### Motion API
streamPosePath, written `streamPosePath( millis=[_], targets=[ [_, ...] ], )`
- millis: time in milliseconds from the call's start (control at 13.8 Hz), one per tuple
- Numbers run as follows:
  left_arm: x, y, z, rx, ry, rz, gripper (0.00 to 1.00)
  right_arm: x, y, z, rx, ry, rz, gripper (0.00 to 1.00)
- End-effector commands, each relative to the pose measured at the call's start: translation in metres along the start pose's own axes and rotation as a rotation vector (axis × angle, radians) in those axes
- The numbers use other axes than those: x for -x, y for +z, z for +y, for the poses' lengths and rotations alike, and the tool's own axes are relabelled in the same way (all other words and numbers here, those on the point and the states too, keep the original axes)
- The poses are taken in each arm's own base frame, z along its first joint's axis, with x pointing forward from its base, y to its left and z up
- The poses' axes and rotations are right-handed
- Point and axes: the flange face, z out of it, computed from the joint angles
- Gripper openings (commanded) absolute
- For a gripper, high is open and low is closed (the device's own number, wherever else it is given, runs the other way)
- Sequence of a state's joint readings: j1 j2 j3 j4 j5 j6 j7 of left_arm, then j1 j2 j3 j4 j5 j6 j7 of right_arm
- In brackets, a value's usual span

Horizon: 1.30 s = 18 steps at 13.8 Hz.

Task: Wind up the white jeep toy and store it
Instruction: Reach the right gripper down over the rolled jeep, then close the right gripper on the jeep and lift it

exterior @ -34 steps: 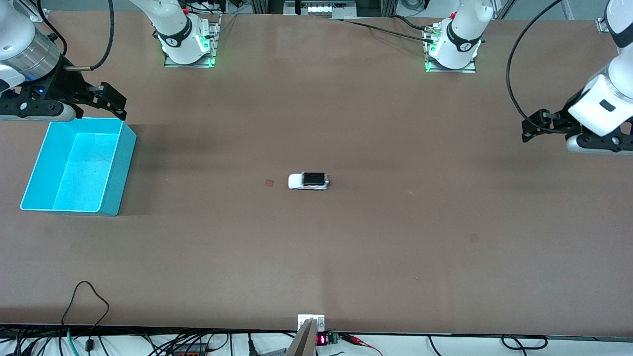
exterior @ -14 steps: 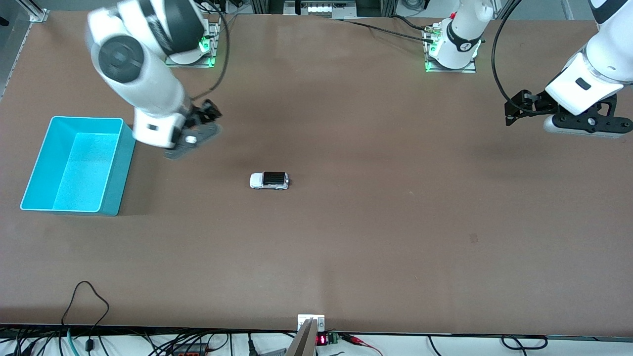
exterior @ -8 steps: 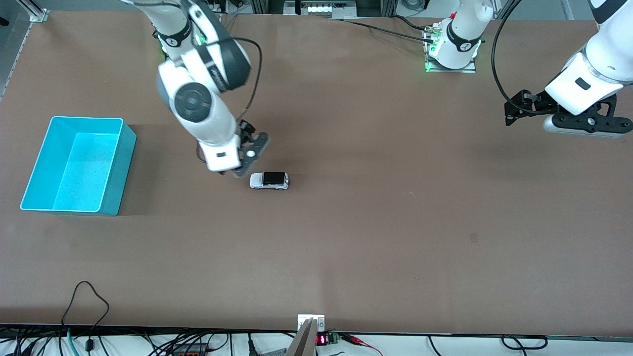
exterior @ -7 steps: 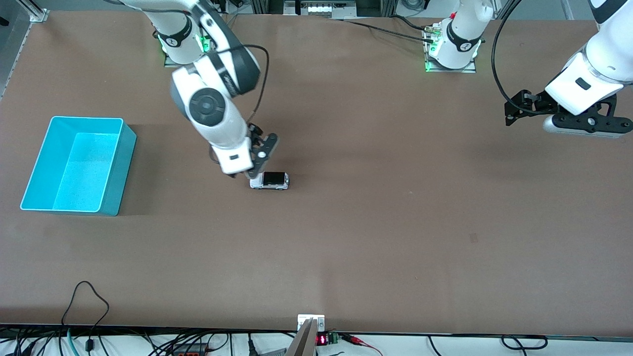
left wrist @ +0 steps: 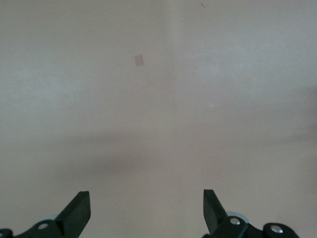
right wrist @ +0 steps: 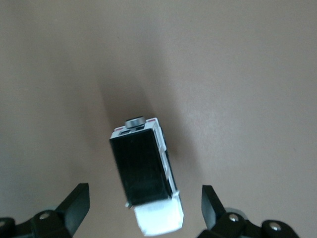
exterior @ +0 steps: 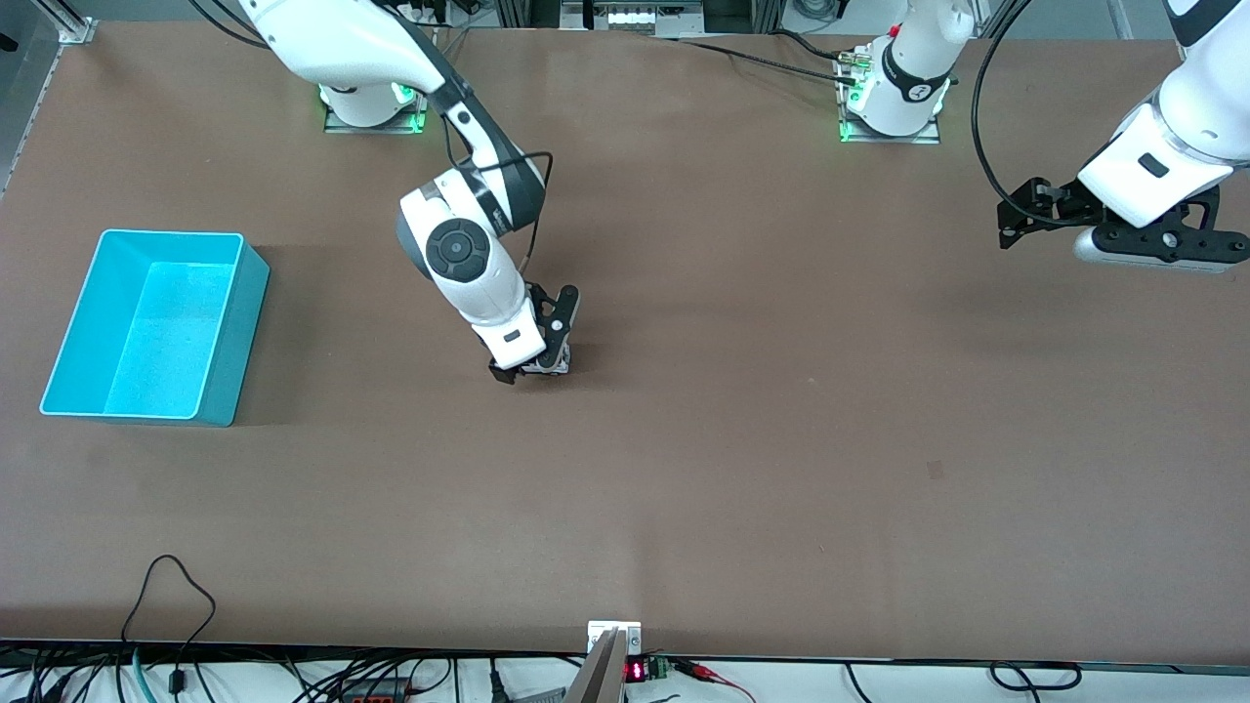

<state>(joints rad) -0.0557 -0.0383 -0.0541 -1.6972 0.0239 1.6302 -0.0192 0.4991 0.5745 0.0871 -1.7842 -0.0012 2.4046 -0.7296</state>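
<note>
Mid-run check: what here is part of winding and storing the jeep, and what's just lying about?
Part of the job:
- white jeep toy, mid-table
- right gripper, open, straddling the jeep
- cyan bin, at the right arm's end

Not involved:
- left gripper, open, waiting over bare table
- cables at the table's near edge

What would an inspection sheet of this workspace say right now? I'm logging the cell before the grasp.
Surface: brown table, a few faint marks.
Job's things: white jeep toy on the table near the middle, mostly hidden under the right arm in the front view; cyan bin toward the right arm's end, nothing seen inside.
Clutter: nothing seen.
End effectors: right end effector low over the jeep, fingers open on either side of it, apart from it; left end effector open, waiting above bare table at the left arm's end.
Cables: black cable crossing the table near the left arm's base; loose wires at the edge nearest the front camera.
Surroundings: small red display at that edge.
</note>
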Motion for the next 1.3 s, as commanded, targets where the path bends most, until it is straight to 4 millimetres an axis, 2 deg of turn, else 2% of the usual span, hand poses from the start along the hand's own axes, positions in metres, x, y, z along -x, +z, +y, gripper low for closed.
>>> streamPosePath(
  millis=[0,435,507,652,725,797,1014,1232],
  targets=[
    [0.000,-0.004,-0.001,-0.008,-0.004,0.006,1.00,0.009,0.021,-0.011,0.018,-0.031,0.033,1.00],
    [0.001,-0.004,-0.001,-0.007,-0.006,0.001,1.00,0.009,0.036,-0.017,0.022,-0.042,0.039,1.00],
    [0.002,-0.005,-0.001,-0.007,-0.006,0.001,1.00,0.006,0.037,-0.020,0.022,-0.050,0.039,0.93],
    [0.001,-0.005,-0.001,-0.008,-0.006,0.004,1.00,0.005,0.035,-0.020,0.028,-0.093,0.040,0.36],
    [0.001,-0.006,-0.001,-0.007,-0.009,0.006,1.00,0.005,0.034,-0.019,0.028,-0.098,0.039,0.16],
    [0.002,-0.006,0.000,-0.007,-0.006,0.001,1.00,0.004,0.032,-0.019,0.029,-0.097,0.041,0.01],
    [0.001,-0.006,0.000,-0.007,-0.005,0.001,1.00,0.001,0.008,-0.008,0.044,-0.080,0.053,0.00],
    [0.001,-0.006,0.002,-0.007,-0.003,0.001,1.00,0.013,-0.035,0.020,0.018,-0.024,0.018,0.00]
  ],
)
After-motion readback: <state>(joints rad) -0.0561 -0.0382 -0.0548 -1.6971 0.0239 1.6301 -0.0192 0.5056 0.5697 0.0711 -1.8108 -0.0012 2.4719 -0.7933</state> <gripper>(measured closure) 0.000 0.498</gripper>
